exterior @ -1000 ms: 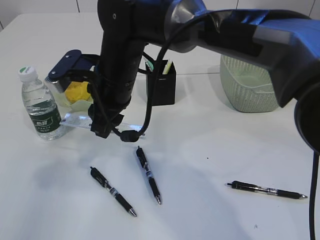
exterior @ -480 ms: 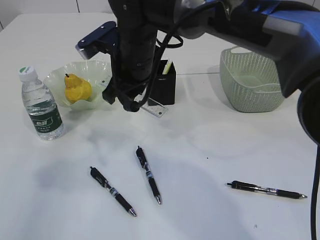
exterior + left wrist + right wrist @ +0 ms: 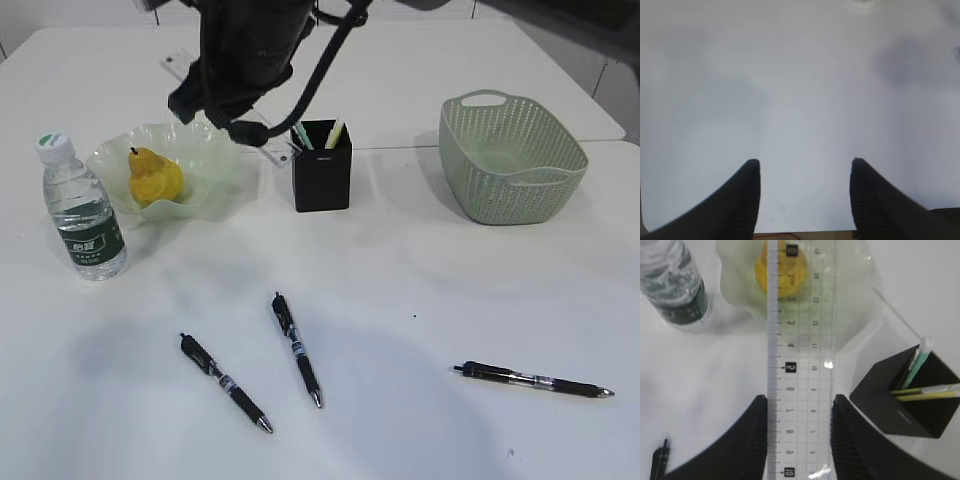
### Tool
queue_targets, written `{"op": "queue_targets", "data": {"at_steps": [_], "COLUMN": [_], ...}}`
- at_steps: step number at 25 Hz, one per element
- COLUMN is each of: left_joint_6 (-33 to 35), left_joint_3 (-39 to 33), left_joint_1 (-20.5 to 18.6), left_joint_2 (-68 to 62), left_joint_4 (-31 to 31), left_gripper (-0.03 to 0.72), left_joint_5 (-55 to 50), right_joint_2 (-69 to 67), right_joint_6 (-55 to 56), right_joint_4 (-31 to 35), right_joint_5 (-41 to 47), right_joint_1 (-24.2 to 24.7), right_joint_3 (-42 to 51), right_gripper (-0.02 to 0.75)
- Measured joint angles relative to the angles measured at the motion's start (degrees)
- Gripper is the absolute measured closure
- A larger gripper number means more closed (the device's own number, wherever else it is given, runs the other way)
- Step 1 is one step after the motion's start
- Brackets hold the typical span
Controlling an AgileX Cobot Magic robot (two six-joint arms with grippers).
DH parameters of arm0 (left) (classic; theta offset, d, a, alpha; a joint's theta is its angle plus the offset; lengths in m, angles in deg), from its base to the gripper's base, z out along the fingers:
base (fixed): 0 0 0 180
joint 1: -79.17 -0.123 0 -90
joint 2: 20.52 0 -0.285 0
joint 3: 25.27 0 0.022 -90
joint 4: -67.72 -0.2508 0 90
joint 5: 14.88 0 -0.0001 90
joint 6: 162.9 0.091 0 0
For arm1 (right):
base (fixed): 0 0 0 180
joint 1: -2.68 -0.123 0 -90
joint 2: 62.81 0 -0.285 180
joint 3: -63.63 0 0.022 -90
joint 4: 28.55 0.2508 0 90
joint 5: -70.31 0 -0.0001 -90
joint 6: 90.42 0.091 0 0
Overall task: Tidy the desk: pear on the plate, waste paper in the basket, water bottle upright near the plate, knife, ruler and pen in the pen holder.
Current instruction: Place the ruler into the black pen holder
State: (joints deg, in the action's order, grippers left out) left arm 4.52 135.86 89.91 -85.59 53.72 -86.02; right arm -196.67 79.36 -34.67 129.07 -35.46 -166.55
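My right gripper is shut on the clear ruler, pinching its long edges. It hangs high above the desk, over the plate and beside the black pen holder. From outside, the right gripper is near the top, with the ruler poking out toward the pen holder. The yellow pear lies on the green plate. The water bottle stands upright to its left. Three pens lie loose. My left gripper is open over bare desk. Waste paper and knife are not visible.
The grey-green basket stands at the right; its inside looks empty. The pen holder has pale green and yellow sticks in it. The right arm's dark bulk fills the top of the exterior view.
The right arm has lifted the ruler from low beside the bottle and plate to high above the plate and pen holder, uncovering the pear. The left gripper has not changed.
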Motion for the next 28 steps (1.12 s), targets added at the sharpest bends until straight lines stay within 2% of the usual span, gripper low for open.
{"op": "queue_targets", "data": {"at_steps": [7,19,25,28], "left_joint_6": [0.0,0.0,0.0,0.0], "left_joint_3": [0.0,0.0,0.0,0.0], "left_joint_1": [0.0,0.0,0.0,0.0], "left_joint_2": [0.0,0.0,0.0,0.0], "left_joint_4": [0.0,0.0,0.0,0.0], "left_gripper": [0.287,0.287,0.287,0.287], "left_joint_5": [0.0,0.0,0.0,0.0], "right_joint_2": [2.3,2.4,2.6,4.1], "right_joint_6": [0.0,0.0,0.0,0.0], "right_joint_4": [0.0,-0.1,-0.2,-0.2], "right_joint_5": [-5.7,-10.1,-14.4,-20.5], "right_joint_1": [0.4,3.1,4.5,5.1], "right_joint_3": [0.0,0.4,7.1,13.6], "right_gripper": [0.434,0.434,0.434,0.434]}}
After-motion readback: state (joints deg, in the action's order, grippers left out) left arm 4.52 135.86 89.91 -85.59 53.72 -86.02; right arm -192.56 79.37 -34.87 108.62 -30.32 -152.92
